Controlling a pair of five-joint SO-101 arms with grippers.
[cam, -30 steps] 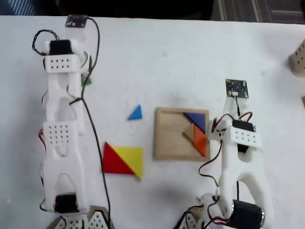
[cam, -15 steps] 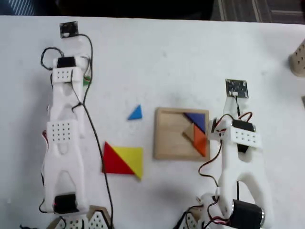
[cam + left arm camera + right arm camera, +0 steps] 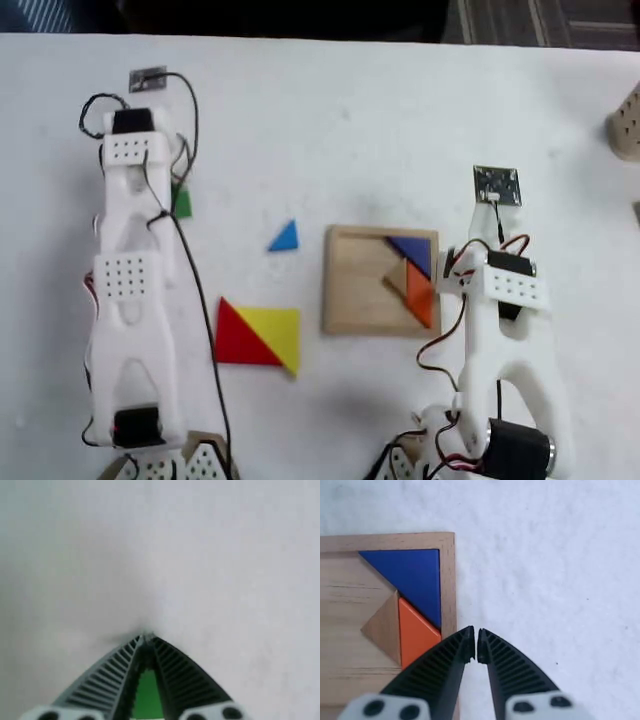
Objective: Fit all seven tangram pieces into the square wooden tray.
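The square wooden tray [image 3: 355, 285] holds a blue triangle [image 3: 412, 250], an orange piece [image 3: 420, 290] and a tan triangle [image 3: 397, 275] in its right part. On the table to its left lie a small blue triangle [image 3: 285, 237], a red triangle [image 3: 238, 338] and a yellow triangle [image 3: 277, 330]. My left gripper [image 3: 145, 640] is shut and empty, with its fingertips just past a green piece [image 3: 147, 695], which peeks out beside the left arm [image 3: 128, 200] as a green patch [image 3: 181, 201]. My right gripper [image 3: 475, 643] is shut and empty, just outside the tray rim [image 3: 448, 580] next to the orange piece [image 3: 417, 630].
A black cable [image 3: 205, 300] trails along the left arm toward the red triangle. A perforated wooden object [image 3: 628, 125] stands at the right edge. The table's far edge [image 3: 320, 38] runs along the top. Open white tabletop lies between the arms behind the tray.
The left arm's wrist has drawn back toward its base, and the green piece has come with it and shows more. The right arm and the tray pieces have not moved.
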